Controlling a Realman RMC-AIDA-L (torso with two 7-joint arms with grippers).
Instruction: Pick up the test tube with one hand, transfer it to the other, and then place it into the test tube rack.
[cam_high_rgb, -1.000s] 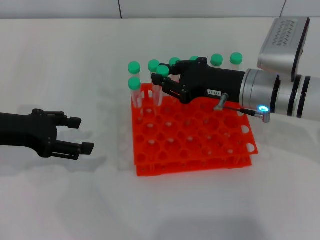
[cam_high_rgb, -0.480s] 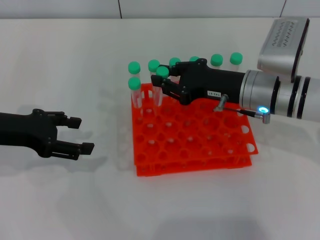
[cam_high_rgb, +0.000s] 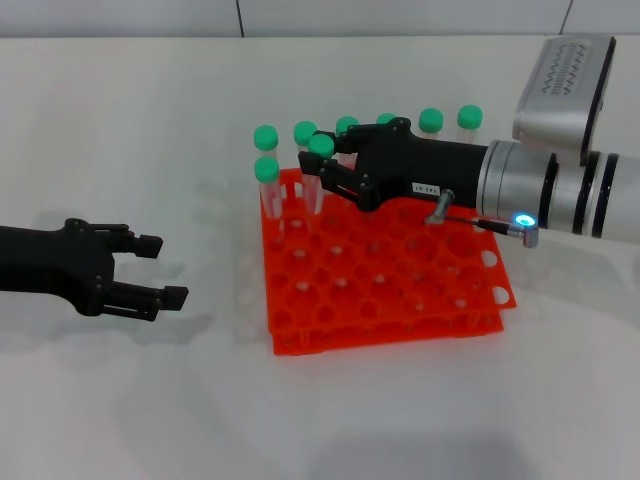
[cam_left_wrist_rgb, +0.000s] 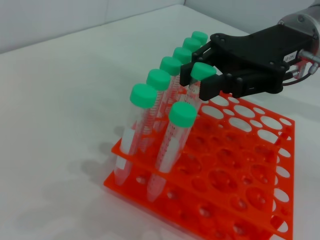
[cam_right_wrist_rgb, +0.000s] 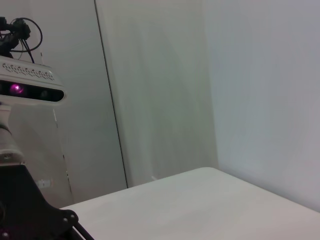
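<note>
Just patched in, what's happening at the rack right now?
The right gripper is shut on a green-capped test tube, holding it over the far left part of the orange test tube rack, beside the tubes standing there. The tube's lower end looks to be at a hole, though how deep it sits is unclear. The left gripper hovers open over the table, left of the rack.

Green-capped test tube (cam_high_rgb: 320, 160) upright over orange rack (cam_high_rgb: 390, 290)

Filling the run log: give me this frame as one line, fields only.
phase: insert | right gripper: shut on test tube, over test tube rack back rows | left gripper: open, idle, off rack
</note>
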